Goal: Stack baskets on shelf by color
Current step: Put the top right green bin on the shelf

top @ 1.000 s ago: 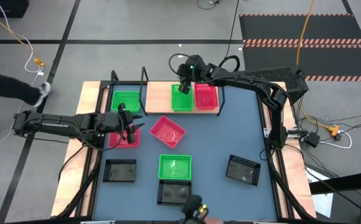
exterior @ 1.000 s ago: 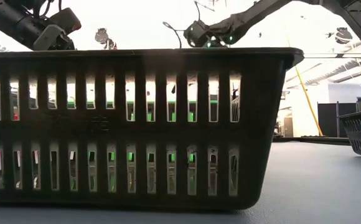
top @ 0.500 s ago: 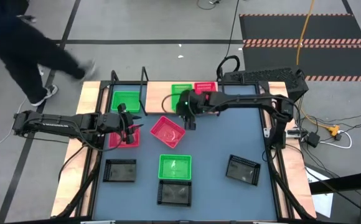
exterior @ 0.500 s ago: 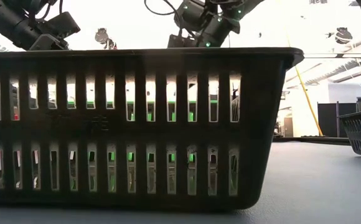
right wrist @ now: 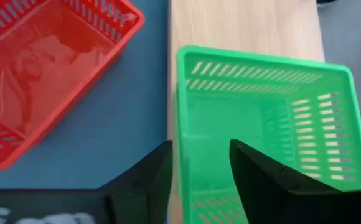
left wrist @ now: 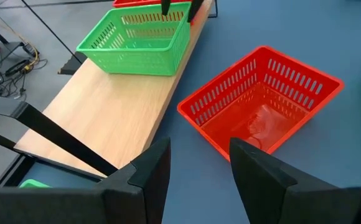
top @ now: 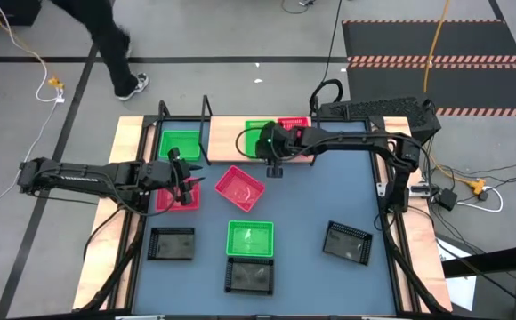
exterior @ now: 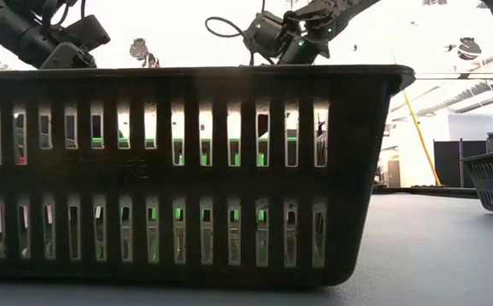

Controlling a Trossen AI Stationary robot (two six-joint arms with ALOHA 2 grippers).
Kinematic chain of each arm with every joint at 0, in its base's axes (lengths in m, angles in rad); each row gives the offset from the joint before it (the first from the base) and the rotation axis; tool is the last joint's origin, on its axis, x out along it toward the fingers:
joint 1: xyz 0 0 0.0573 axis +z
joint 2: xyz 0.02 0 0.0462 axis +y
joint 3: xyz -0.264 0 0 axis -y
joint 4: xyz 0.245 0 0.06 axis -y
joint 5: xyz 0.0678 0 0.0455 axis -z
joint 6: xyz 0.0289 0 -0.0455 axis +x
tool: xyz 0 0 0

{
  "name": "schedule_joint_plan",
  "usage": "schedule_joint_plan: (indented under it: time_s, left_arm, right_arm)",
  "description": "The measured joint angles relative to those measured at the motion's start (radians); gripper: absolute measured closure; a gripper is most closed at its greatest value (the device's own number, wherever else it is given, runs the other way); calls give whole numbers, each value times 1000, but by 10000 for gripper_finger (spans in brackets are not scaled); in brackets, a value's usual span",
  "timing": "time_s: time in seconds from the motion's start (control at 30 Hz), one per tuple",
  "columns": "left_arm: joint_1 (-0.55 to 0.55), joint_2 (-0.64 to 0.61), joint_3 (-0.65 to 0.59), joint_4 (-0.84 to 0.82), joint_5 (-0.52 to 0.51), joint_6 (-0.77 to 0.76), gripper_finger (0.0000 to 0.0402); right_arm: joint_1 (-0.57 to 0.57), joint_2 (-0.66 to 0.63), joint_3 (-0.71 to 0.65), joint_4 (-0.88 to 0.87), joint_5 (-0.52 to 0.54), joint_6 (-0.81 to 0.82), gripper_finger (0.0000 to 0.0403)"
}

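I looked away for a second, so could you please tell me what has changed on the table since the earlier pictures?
The right pincer has drawn back from over the green basket on the shelf towards the table's middle, near the loose pink-red basket; it holds nothing. A person walked across the floor behind. The left pincer stayed open over the pink-red basket at the left edge; no basket moved.

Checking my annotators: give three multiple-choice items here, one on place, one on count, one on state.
1. The black baskets sit: A on the shelf; B on the blue tabletop; C inside green ones.
2. Green baskets in view: A two; B three; C four.
3. The right claw is: A open, empty; B shut on a pink-red basket; C shut on a black basket.
B, all lie on the tabletop; B, one on the shelf, two on the tabletop; A, fingers apart, nothing between.
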Motion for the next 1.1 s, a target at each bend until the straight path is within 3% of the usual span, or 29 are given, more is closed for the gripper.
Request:
schedule_joint_plan:
  time_s: [0.17, 0.57, 1.1]
  left_arm:
    - [0, 0, 0, 2, 0, 0, 234]
    - [0, 0, 0, 27, 0, 0, 234]
    - [0, 0, 0, 25, 0, 4, 234]
  right_arm:
    - [-22, 0, -15, -4, -100, 1, 306]
    - [-43, -2, -49, 3, -99, -16, 393]
    - [-52, -8, -48, -45, -98, 14, 390]
